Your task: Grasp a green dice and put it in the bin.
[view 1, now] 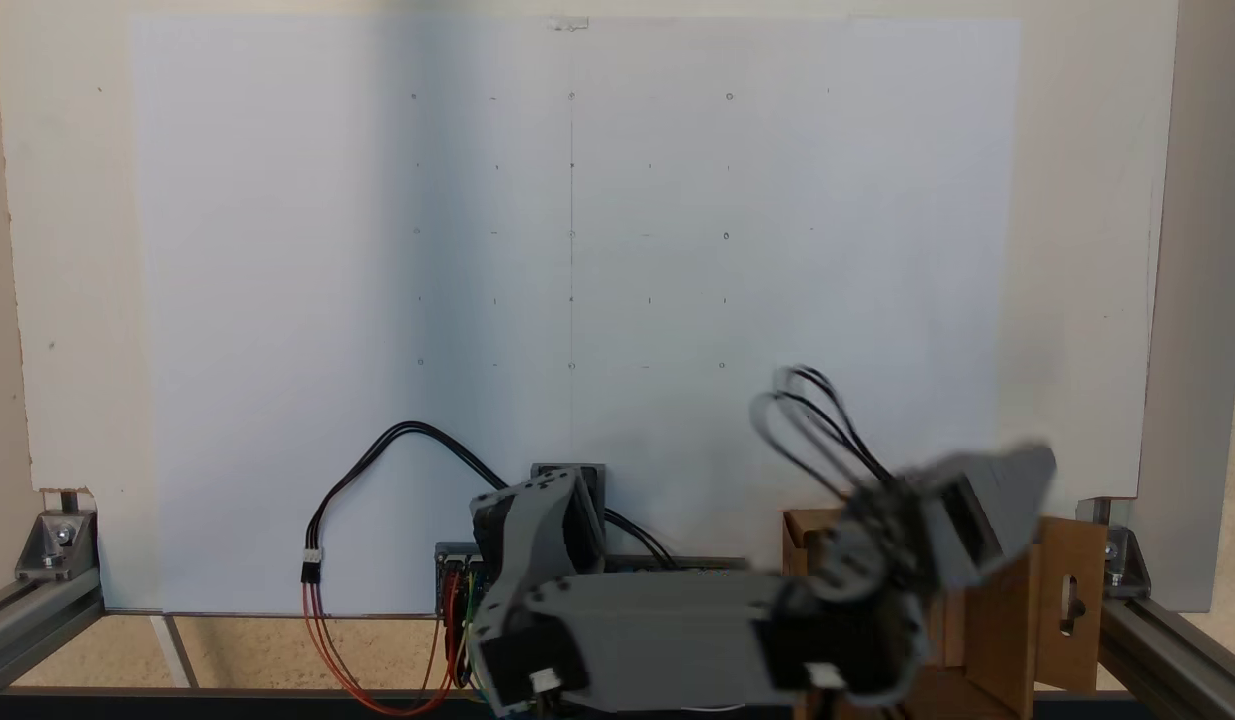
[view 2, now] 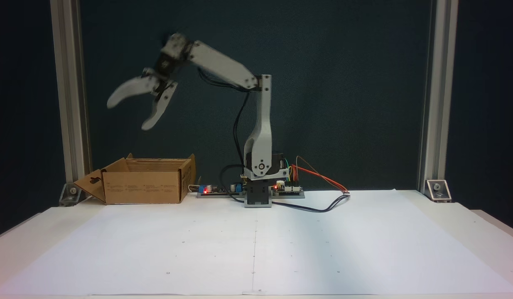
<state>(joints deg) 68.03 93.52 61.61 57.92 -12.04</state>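
The green dice is hidden or out of view; nothing green sits between the fingers or on the paper. The bin [view 2: 144,187] is a brown cardboard box at the left rear of the table, with a slotted flap [view 2: 91,185] folded outward. In a fixed view it stands at the lower right [view 1: 1052,660]. My gripper [view 2: 128,115] hangs well above the bin, blurred by motion. Its two white fingers are partly open and holding nothing. It shows as a grey blur over the box [view 1: 1027,475].
The arm's base [view 2: 258,195] stands at the table's rear centre beside circuit boards [view 2: 287,190] and looping cables [view 2: 322,207]. Aluminium posts [view 2: 69,104] frame both sides. White paper [view 2: 256,249] with small grid marks covers the table.
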